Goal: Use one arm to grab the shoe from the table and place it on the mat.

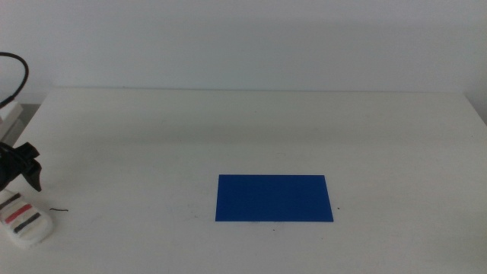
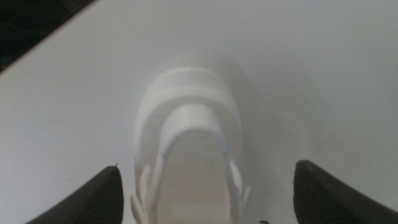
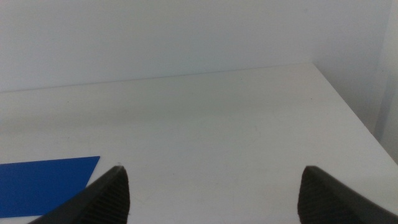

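Note:
The white shoe (image 1: 24, 218), with dark grey and red straps, lies at the table's (image 1: 266, 129) near left corner. The dark blue mat (image 1: 274, 198) lies flat to the right of it, near the table's middle front. My left gripper (image 1: 27, 171) comes in from the left edge and hovers just above and behind the shoe. In the left wrist view its jaws (image 2: 205, 190) are open, wide apart on either side of the shoe (image 2: 193, 124), not touching it. My right gripper (image 3: 214, 193) is open and empty, out of the middle view.
The right wrist view shows a corner of the mat (image 3: 43, 183) and the table's far right edge (image 3: 348, 106). The left wrist view shows the table's edge (image 2: 46, 43) with dark space beyond. A small dark speck (image 1: 59, 210) lies beside the shoe.

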